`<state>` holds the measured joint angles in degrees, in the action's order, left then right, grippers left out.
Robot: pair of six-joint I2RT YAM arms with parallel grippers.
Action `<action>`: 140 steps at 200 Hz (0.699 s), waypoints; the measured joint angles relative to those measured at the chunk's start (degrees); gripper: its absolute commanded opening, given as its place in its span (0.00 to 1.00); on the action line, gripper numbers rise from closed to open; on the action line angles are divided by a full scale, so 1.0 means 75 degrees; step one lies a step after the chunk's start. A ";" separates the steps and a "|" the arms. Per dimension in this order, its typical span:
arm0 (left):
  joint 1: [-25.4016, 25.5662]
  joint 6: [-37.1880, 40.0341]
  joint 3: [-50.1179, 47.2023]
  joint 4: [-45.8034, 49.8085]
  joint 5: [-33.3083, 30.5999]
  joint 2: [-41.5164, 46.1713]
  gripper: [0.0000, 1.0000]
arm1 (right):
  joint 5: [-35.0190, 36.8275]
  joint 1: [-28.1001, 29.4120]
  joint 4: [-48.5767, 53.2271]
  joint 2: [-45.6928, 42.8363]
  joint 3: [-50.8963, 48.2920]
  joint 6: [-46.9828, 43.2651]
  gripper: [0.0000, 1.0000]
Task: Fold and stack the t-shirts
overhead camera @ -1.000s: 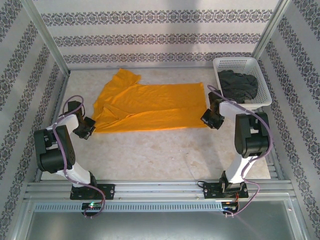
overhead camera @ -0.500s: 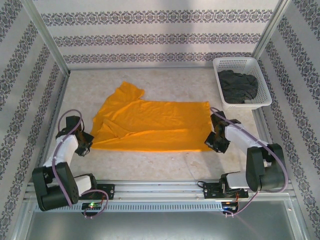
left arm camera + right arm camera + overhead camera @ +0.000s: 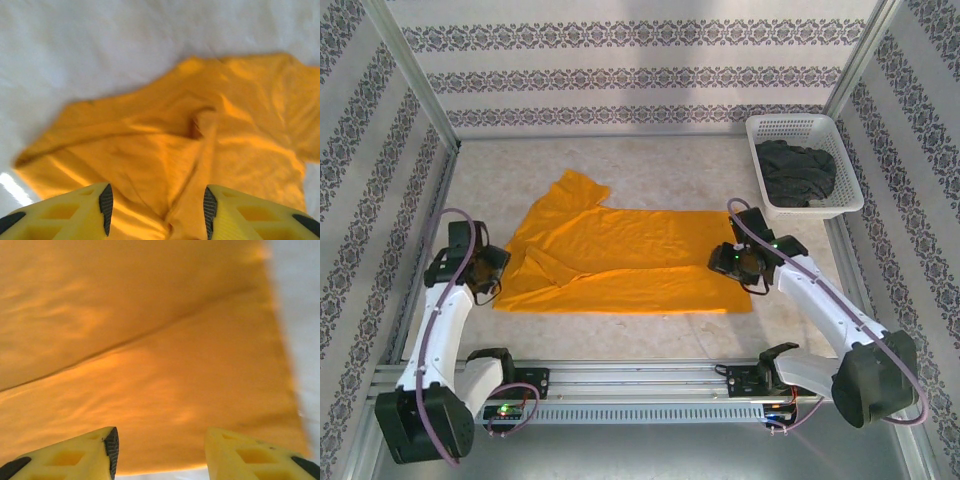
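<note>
Orange shirt (image 3: 620,262) lies flat across the middle of the table (image 3: 650,170), folded lengthwise. Left gripper (image 3: 156,212) hangs over its sleeve end and right gripper (image 3: 157,452) over its hem end, both spread wide and gripping nothing. Grey shirt (image 3: 797,172) sits crumpled in the white basket (image 3: 790,122) at the far right corner.
</note>
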<state>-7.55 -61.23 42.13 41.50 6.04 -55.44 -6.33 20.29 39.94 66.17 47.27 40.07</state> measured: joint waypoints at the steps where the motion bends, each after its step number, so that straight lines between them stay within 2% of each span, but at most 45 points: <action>1: 0.0026 -0.0020 -0.0006 -0.0015 0.0015 -0.0015 0.54 | -0.0035 0.0017 -0.0041 0.0000 0.0000 0.0000 0.50; 32: 0.1778 -0.1306 -0.0629 -0.0761 0.0664 -0.0627 0.56 | -0.1096 0.0857 -0.1230 0.0554 0.0000 -0.0090 0.51; 52: 0.2457 -0.1976 -0.0889 -0.1297 0.0863 -0.1172 0.56 | -0.1553 0.1096 -0.1749 0.0825 0.0000 -0.0064 0.51; 100: 0.2652 -0.2655 -0.1087 -0.2637 0.1239 -0.2538 0.45 | -0.1944 0.1131 -0.2361 0.1000 -0.0003 0.0055 0.50; 116: 0.2658 -0.2702 -0.1078 -0.2868 0.1364 -0.2795 0.36 | -0.1955 0.1131 -0.2422 0.1000 -0.0020 0.0076 0.50; 140: 0.2658 -0.2728 -0.1017 -0.2999 0.1437 -0.2952 0.17 | -0.1955 0.1131 -0.2460 0.1000 -0.0032 0.0093 0.49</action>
<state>12.38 -81.69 34.50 19.00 16.82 -77.58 -20.99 28.77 21.50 73.67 47.03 40.77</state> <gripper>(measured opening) 0.239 0.495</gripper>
